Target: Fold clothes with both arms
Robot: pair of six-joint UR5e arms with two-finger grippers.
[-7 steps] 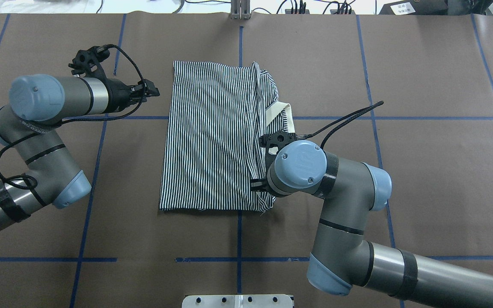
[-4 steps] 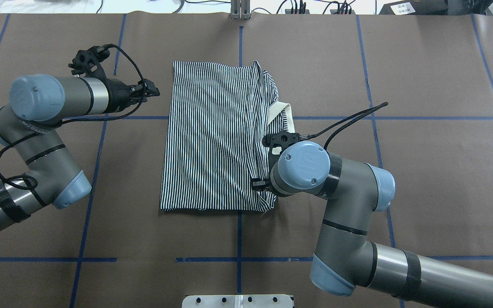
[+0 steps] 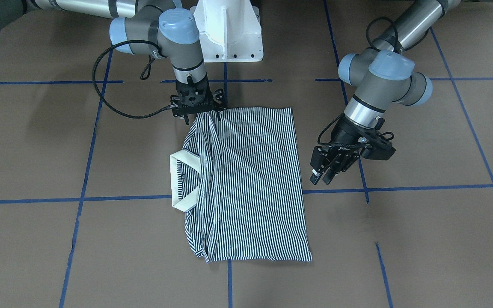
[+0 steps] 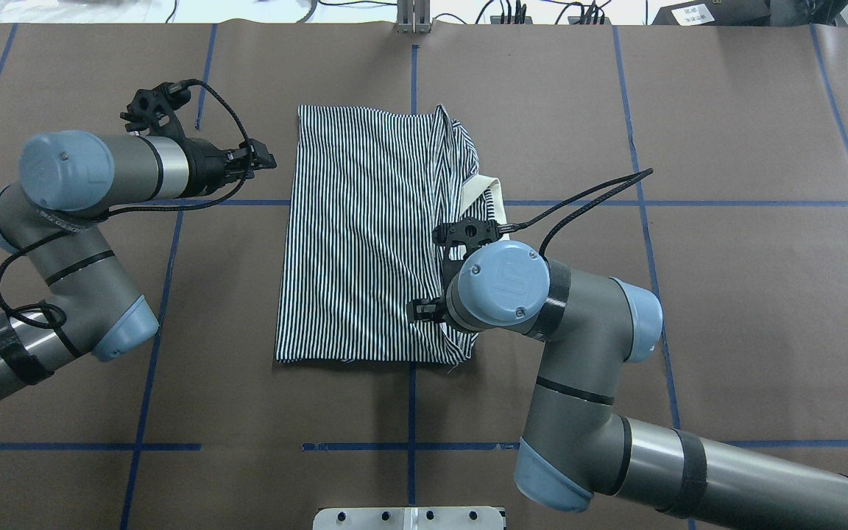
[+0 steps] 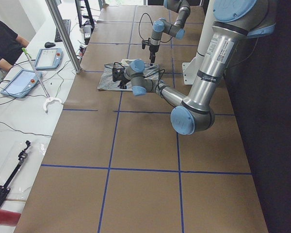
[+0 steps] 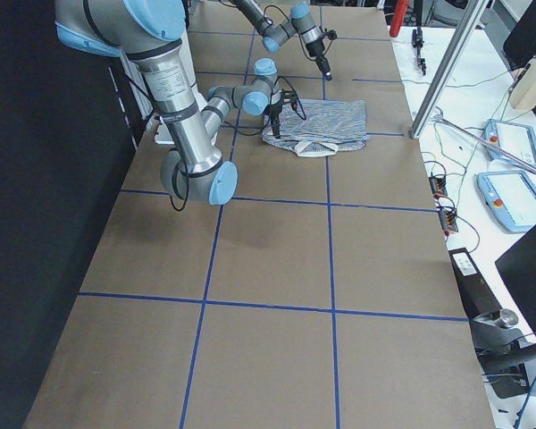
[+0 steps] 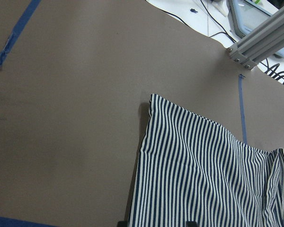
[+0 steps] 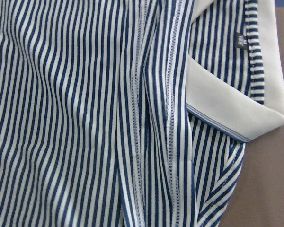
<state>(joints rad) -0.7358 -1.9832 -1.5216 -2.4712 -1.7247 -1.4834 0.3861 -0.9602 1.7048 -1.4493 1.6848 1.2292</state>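
Brown table point(image 4: 726, 294): left fingers point(image 3: 316, 171) spread, empty; right fingers point(image 3: 196, 109) at shirt point(image 3: 250, 184), grip unclear.

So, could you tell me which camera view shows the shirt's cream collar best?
The right wrist-mounted view: the collar shows large at right, its size tag visible. Front-facing shows it whole but small; overhead, the right arm partly hides it.

Robotics lab — table point(image 4: 748, 309) w/ blue tape grid point(image 4: 358, 446), teach pendants point(image 5: 48, 57), alu post point(image 7: 260, 38)
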